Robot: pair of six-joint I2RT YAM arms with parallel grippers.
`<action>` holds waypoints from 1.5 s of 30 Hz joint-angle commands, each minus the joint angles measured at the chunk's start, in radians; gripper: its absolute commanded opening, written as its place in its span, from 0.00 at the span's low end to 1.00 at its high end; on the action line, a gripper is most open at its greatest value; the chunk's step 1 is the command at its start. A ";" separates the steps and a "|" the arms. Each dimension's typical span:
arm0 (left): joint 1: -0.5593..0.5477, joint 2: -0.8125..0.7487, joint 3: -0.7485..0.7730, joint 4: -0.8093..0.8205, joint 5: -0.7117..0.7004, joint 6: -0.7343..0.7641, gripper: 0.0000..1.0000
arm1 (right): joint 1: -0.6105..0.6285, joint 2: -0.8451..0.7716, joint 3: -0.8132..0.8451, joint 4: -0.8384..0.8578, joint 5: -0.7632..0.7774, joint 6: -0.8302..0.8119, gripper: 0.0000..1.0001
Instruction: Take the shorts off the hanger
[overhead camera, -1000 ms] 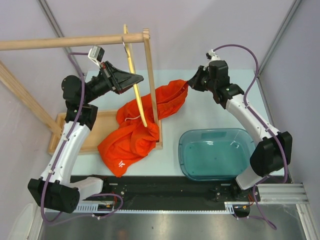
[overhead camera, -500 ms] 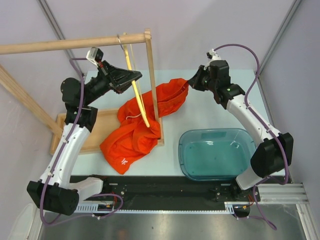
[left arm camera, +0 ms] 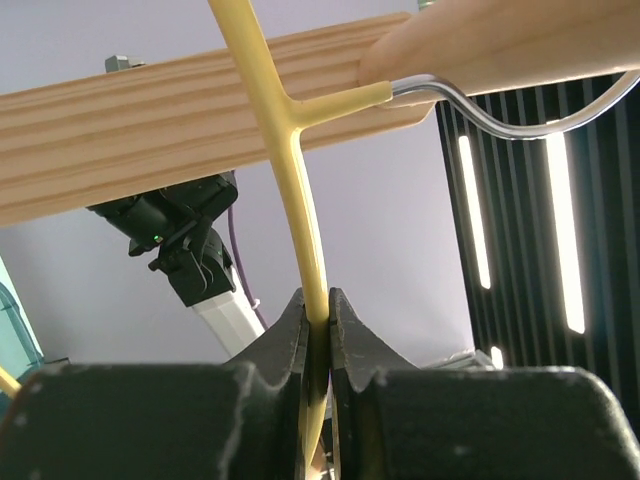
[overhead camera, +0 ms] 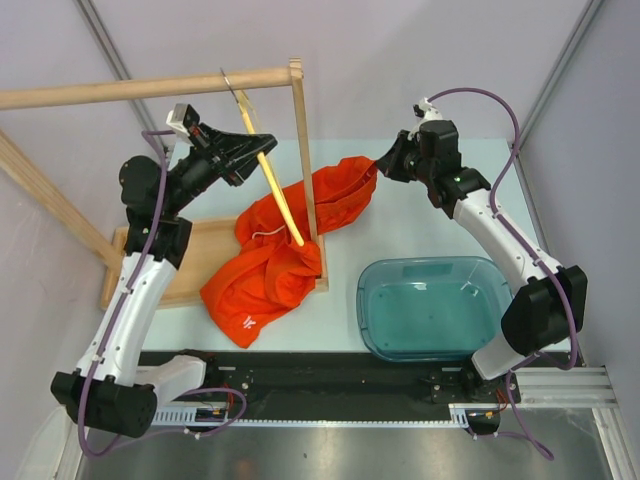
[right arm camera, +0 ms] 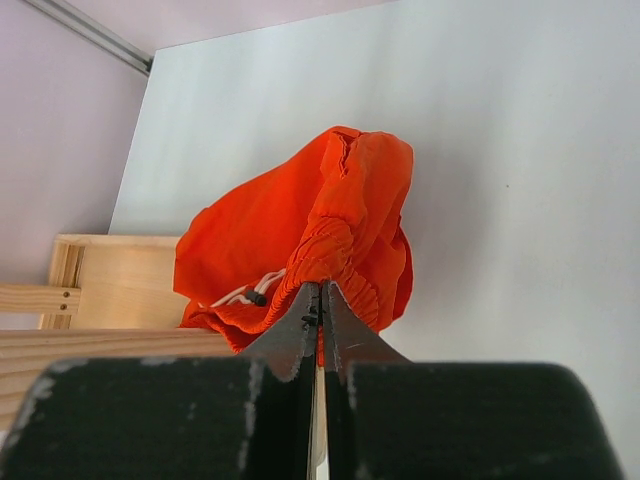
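Note:
The orange-red shorts lie partly draped on the table, stretched from the rack's base up to my right gripper, which is shut on their elastic waistband. The pale-yellow hanger slants from the rail down to above the shorts; its silver hook is at the wooden rail. My left gripper is shut on the hanger's upper arm, just below the hook.
A wooden rack with an upright post and flat base stands at the left. A teal tub sits at the front right. The rail fills the top of the left wrist view.
My left gripper has moved left and up with the hanger, so the hook has slid left along the rail and the hanger tilts more. The right gripper holds still.

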 commanded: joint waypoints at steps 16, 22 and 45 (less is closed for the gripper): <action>0.003 -0.222 -0.211 -0.102 -0.106 0.201 0.60 | -0.015 -0.107 0.036 0.056 0.019 0.007 0.00; 0.003 -0.315 -0.194 -0.365 -0.079 0.568 0.66 | -0.027 -0.126 0.128 -0.006 0.042 -0.024 0.00; 0.003 -0.826 -0.340 -1.038 -0.762 1.108 0.71 | -0.075 -0.284 0.641 -0.198 0.169 -0.121 0.00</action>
